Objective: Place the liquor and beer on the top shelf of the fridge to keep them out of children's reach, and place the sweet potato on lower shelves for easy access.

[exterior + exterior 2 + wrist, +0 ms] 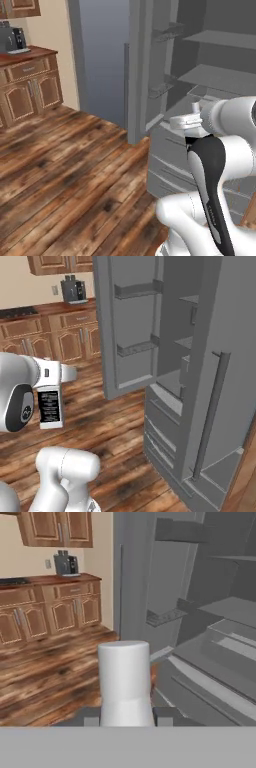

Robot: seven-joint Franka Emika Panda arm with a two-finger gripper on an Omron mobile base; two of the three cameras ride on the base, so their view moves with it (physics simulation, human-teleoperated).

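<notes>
My gripper (128, 717) is shut on the liquor (124, 682). Its whitish neck and cap rise between the two dark fingertips (92, 717) in the hand view. In the right base view the liquor (50, 406) shows its black label, held beside the white arm over the wooden floor. It is short of the fridge (200, 331) and to its left. The fridge stands open ahead. A plain grey top shelf (220, 39) spans it, with lower shelves (230, 609) and solid grey drawer fronts (232, 643) beneath. The beer and the sweet potato are out of view.
The open fridge door (132, 331) swings out to the left and carries two door bins (137, 348). The other door is open too, with a long handle (212, 411). Wooden cabinets (30, 87) with a coffee machine (12, 39) line the far wall. Wooden floor (65, 175) lies between.
</notes>
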